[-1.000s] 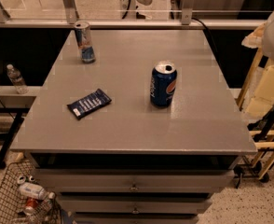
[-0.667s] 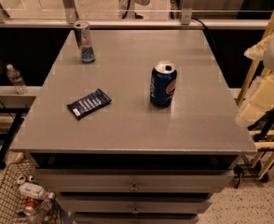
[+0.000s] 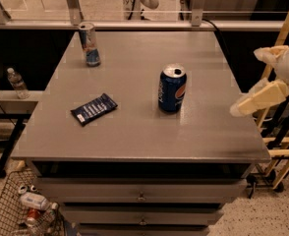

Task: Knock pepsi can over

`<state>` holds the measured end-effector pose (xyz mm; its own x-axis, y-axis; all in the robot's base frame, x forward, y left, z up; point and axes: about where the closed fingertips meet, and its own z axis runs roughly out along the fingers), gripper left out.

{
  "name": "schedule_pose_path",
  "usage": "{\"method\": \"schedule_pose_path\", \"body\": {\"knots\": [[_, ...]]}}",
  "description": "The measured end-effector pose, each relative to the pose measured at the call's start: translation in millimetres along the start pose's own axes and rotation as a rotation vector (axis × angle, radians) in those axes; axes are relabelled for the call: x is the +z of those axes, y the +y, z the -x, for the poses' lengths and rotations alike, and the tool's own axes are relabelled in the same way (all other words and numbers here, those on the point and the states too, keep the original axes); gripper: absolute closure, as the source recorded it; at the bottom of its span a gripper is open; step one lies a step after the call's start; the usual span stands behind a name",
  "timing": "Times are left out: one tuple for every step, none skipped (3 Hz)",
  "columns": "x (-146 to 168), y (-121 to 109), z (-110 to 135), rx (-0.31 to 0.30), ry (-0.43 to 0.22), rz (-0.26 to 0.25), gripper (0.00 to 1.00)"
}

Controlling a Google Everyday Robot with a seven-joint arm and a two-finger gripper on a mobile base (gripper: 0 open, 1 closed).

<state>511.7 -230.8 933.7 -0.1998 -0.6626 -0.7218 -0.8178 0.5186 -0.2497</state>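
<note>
pepsi can [image 3: 172, 89] stands upright on the bench [image 3: 134, 139], right of centre. our claw [image 3: 246, 82] hangs over the right edge, fingers apart; the can lies to its left, well apart.

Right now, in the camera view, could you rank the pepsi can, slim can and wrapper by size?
Largest: pepsi can.
Wrapper and slim can look alike; slim can stands farther.
Gripper hovers beyond table's right edge.
</note>
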Motion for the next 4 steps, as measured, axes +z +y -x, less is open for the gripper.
{"method": "schedule_pose_path", "body": {"knots": [[11.9, -22.8, 28.6, 0.002, -0.177, -0.049, 0.0], [31.9, -28.0, 55.9, -0.021, -0.268, -0.02, 0.0], [55.1, -24.2, 75.2, -0.047, -0.281, 0.055, 0.0], [78.4, -11.5, 86.8, -0.068, -0.27, 0.155, 0.0]]}}
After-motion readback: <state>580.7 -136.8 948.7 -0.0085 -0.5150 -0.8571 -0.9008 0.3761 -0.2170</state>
